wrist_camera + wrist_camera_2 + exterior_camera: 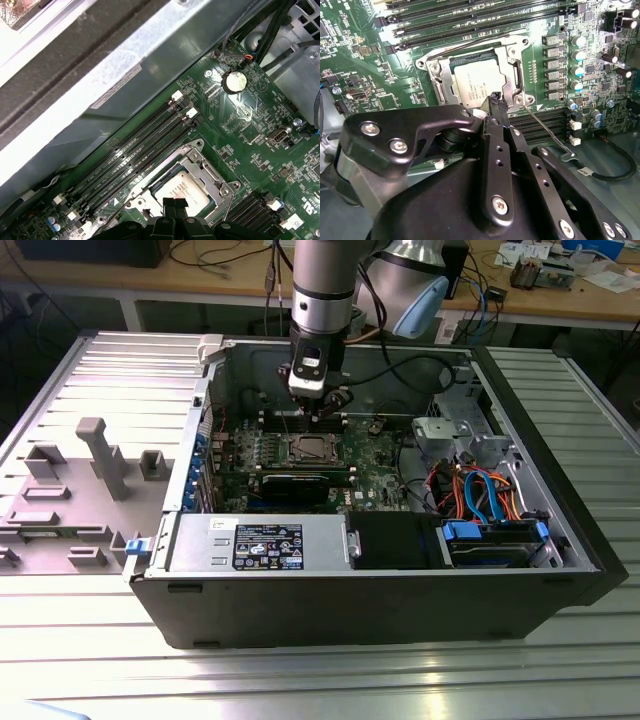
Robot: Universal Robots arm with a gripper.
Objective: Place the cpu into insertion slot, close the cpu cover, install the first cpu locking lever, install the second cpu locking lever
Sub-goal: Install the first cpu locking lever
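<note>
The cpu [477, 80] lies flat in the insertion slot [307, 448] on the green board, its silvery face showing in both wrist views [182, 192]. The cpu cover [512, 67] is down around it as a silver frame [204, 167]. One thin wire locking lever [547, 131] angles away from the socket corner over the memory slots. Another locking lever [470, 44] runs along the socket's edge. My gripper [496, 102] hovers just over the socket's corner beside the cpu, with its black fingertips together and nothing between them [174, 206]. The exterior view shows the gripper [322, 418] reaching down inside the case.
Long memory slots [145, 145] flank the socket on both sides. A black expansion card [295, 483] lies in front of it. The power supply [260, 540], a blue drive bay [495, 535] and loose cables [480, 485] fill the case. Grey fixtures [100, 455] stand on the table at the exterior view's left.
</note>
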